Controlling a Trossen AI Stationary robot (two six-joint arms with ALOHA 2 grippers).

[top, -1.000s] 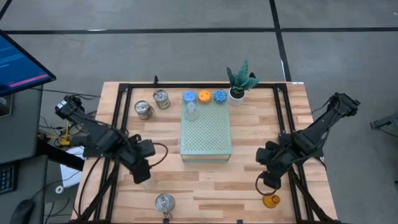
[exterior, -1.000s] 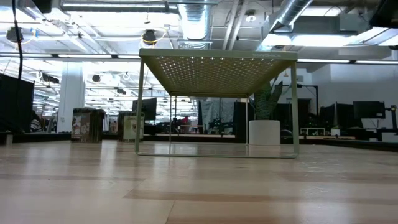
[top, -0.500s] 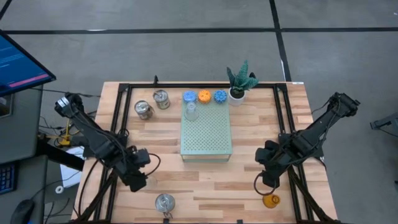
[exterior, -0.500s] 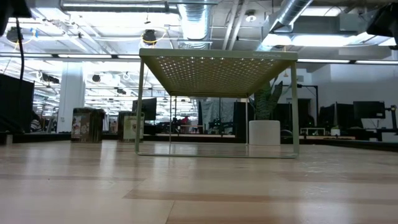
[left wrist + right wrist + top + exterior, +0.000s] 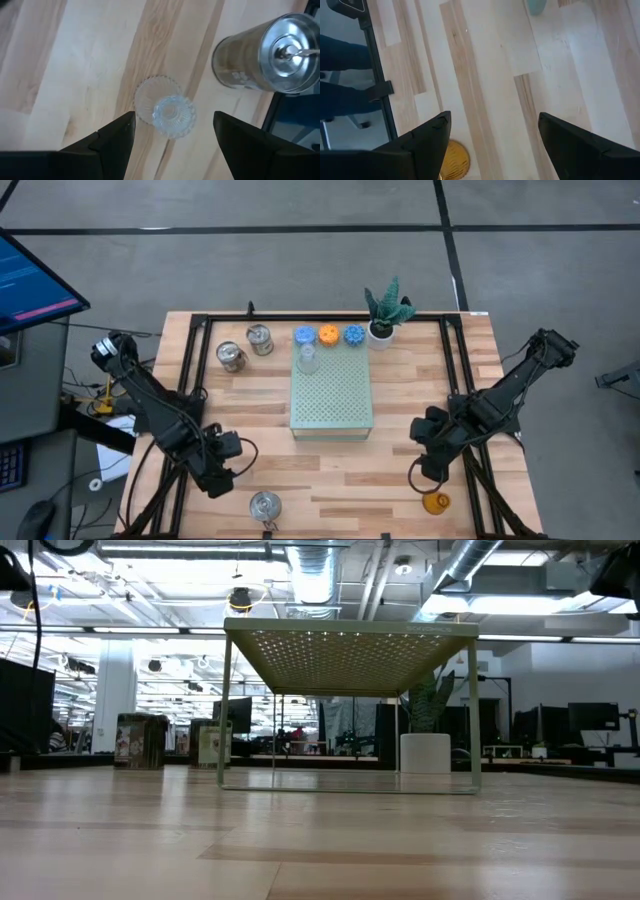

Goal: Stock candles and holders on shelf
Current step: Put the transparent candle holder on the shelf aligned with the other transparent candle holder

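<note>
My left gripper (image 5: 172,127) hung spread above a clear glass cup (image 5: 167,111), a silver tin (image 5: 267,57) at two o'clock; my right gripper (image 5: 492,140) gaped, the amber cup (image 5: 452,161) seemingly just inside one finger.

Light falls evenly from overhead, bright and soft, so my arms cast only faint shadows on the wooden table (image 5: 400,470). At table height, the ceiling lights (image 5: 150,552) blow out to white glare and the near boards blur. Past my left fingers (image 5: 115,140), a silver tin (image 5: 270,55) glints sharply; my own fingers stay dark and soft-edged.
</note>
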